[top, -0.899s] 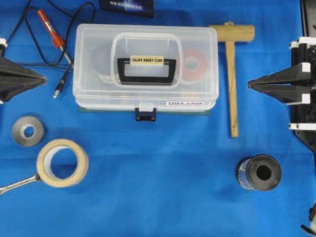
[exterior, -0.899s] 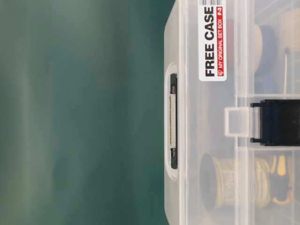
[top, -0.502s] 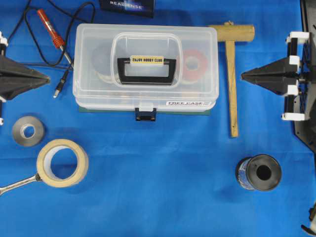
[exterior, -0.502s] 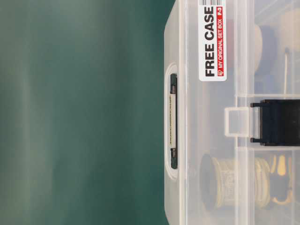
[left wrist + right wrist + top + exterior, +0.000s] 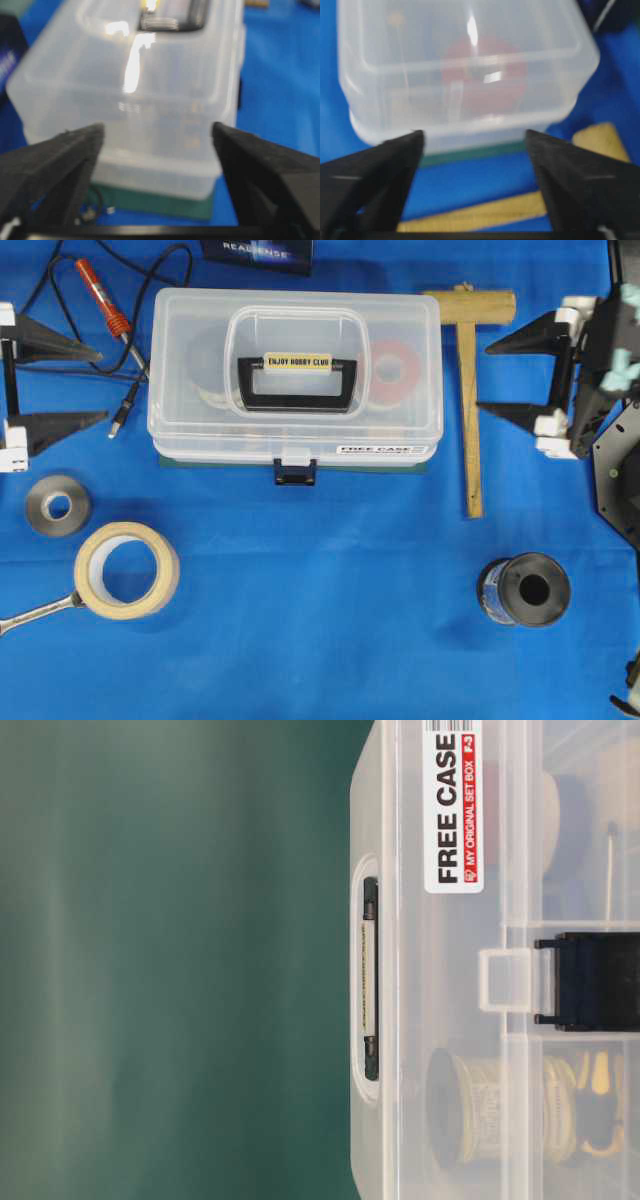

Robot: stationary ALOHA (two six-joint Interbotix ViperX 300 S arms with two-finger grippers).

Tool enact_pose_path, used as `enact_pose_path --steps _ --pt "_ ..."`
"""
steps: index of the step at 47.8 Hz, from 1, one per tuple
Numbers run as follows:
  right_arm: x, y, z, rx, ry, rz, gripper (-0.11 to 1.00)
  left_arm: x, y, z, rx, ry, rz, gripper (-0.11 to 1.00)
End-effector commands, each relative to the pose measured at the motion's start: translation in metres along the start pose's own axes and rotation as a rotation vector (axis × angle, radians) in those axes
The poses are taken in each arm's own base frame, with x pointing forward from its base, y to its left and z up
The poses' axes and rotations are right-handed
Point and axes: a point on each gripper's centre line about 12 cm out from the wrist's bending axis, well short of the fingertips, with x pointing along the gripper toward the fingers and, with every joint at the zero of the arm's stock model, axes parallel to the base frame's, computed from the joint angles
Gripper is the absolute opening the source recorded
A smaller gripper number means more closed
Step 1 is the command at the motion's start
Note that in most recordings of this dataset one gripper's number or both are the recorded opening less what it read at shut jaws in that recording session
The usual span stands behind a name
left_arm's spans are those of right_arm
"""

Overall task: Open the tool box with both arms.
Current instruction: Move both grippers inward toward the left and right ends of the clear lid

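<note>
The tool box (image 5: 295, 340) sits shut on the blue cloth, a clear case with a black handle (image 5: 297, 386), a dark blue front latch (image 5: 296, 473) and a green base. My left gripper (image 5: 102, 387) stands open just left of the box, apart from it. My right gripper (image 5: 485, 378) is open to the right of the box, just right of the mallet's handle. In the left wrist view the tool box (image 5: 150, 90) fills the gap of the left gripper (image 5: 157, 130). The right wrist view shows the tool box (image 5: 465, 70) beyond the right gripper (image 5: 473, 135). The table-level view shows the latch (image 5: 590, 982) closed.
A wooden mallet (image 5: 468, 390) lies right of the box. A soldering iron (image 5: 105, 305) with its cable lies at the left rear. A grey roll (image 5: 40, 508), a masking tape roll (image 5: 127, 569), a wrench (image 5: 35, 612) and a black spool (image 5: 525, 590) lie in front.
Both grippers have gone from shut to wide open. The right gripper has shifted towards the box and a little to the rear. The tool box has not moved.
</note>
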Motion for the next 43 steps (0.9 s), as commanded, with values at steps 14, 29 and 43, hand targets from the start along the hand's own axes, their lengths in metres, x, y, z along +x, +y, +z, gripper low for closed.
enact_pose_path --steps 14,29,43 --pt "0.020 -0.007 -0.005 0.019 0.065 -0.029 0.87 0.017 0.004 -0.010 -0.008 0.062 0.019 0.89" --pt "0.037 -0.011 0.002 0.025 0.038 -0.040 0.87 0.042 0.017 -0.015 -0.018 0.067 0.076 0.89" --pt "0.050 -0.011 0.007 0.025 0.033 -0.041 0.87 0.070 0.021 -0.014 -0.020 0.109 0.083 0.89"
